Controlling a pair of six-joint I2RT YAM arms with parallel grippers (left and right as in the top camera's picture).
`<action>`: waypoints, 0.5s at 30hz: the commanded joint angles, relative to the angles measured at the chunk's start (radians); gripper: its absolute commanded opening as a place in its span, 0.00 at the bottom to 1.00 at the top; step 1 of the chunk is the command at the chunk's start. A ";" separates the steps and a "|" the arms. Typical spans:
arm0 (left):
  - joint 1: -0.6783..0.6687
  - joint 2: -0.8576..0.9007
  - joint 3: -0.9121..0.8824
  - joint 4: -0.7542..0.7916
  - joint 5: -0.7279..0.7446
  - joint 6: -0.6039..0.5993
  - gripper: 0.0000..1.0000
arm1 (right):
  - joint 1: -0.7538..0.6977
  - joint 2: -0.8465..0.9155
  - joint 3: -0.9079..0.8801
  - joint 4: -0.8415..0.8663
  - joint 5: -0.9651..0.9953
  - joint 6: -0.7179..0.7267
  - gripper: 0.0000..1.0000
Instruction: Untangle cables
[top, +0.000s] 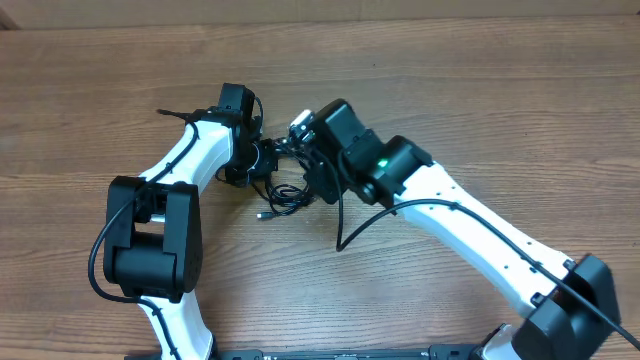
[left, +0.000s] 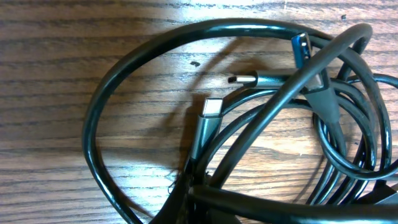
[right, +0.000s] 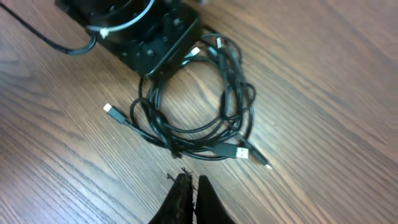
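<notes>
Cables (right: 230, 102): thin black cords, looped into one loose coil on the bench (right: 323, 74), strands crossing and bunched at the coil's near-left edge. One silver-tipped plug (right: 111, 109) sticks out left; another plug end (right: 244, 152) lies at the near right.

Risk: a pull now likely drags the whole coil as one lump, or cinches the crossings tighter, since several strands overlap where they bunch. A plug could also snag inside a loop.

Left gripper (right: 177, 53): sits on the far-left edge of the coil. Jaws together, and they look clamped on strands there; in the left wrist view the cords converge into a tight pinch at the bottom edge.

Right gripper (right: 191, 190): well above the coil, apart from it. Jaws together, nothing between them.
</notes>
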 joint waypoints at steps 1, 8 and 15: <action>-0.007 -0.005 -0.005 -0.001 -0.020 -0.003 0.04 | -0.008 -0.027 0.032 -0.037 -0.023 0.003 0.09; -0.007 -0.005 -0.005 -0.003 -0.019 -0.003 0.06 | -0.006 -0.020 0.022 -0.055 -0.083 0.002 0.76; -0.007 -0.005 -0.005 -0.003 -0.017 -0.003 0.09 | -0.006 0.031 -0.018 -0.045 -0.127 -0.086 0.75</action>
